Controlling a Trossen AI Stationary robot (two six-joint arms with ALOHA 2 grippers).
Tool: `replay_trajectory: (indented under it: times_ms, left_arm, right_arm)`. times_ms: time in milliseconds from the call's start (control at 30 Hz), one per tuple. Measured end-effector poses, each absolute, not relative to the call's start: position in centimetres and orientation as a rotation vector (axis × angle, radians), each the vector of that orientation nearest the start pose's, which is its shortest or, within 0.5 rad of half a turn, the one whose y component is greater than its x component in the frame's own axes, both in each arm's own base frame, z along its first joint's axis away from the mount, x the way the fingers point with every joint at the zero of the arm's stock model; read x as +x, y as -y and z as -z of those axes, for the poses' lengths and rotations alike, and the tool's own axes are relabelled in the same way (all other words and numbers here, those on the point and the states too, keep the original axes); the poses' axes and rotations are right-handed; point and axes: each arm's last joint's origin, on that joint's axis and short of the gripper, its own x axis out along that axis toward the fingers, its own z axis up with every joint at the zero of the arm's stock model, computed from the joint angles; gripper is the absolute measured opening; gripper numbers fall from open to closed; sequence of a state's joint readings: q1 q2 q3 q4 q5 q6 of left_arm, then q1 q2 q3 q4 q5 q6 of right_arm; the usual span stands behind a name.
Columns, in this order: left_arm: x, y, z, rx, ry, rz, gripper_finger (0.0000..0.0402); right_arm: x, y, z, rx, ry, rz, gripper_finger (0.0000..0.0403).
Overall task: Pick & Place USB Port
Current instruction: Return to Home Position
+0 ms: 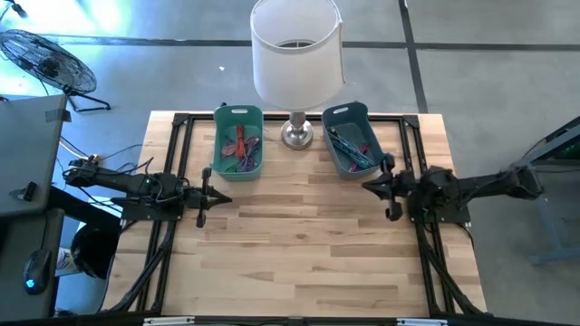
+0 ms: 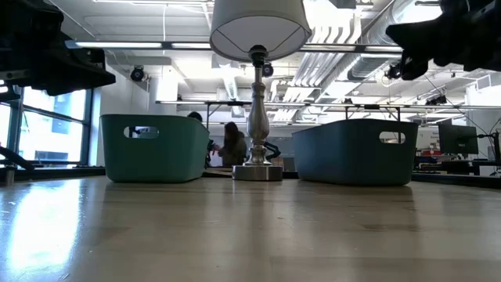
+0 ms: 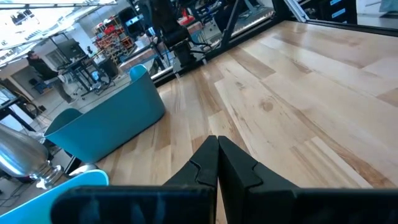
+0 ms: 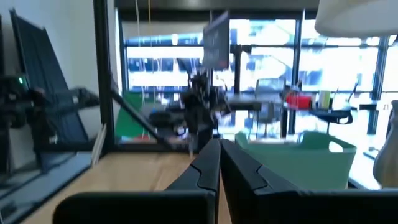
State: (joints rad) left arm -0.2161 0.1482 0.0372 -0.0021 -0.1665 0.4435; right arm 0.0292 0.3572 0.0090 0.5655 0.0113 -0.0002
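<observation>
Two bins stand at the table's far edge, either side of a lamp. The teal-green bin holds a tangle of red, orange and purple cables; the darker blue bin holds dark and teal cables. No single USB part can be told apart in them. My left gripper hovers shut above the table, on the near side of the green bin; its fingers meet in the left wrist view. My right gripper hovers shut on the near side of the blue bin, fingers together in the right wrist view. Neither holds anything.
The lamp's metal base stands between the bins, and its white shade overhangs them from above. Black frame rails run along the table's left, right and far edges. Bare wood stretches across the near half. People sit in the room beyond the table.
</observation>
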Motion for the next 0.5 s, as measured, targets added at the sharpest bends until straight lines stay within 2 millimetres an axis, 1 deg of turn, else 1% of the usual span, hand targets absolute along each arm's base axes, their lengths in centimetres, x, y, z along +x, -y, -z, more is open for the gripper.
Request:
replay_trajectory:
  times_ms: [233,500]
  left_arm:
    - [10.33,1.78,-16.41,0.464,-0.098,0.073,0.0001]
    - [10.33,1.78,-16.41,0.464,-0.098,0.074,0.0001]
  right_arm:
    - [10.99,-0.29,-19.76,0.006,0.304,-0.018,0.0007]
    - [10.9,-0.29,-19.85,0.007,0.314,-0.018,0.0008]
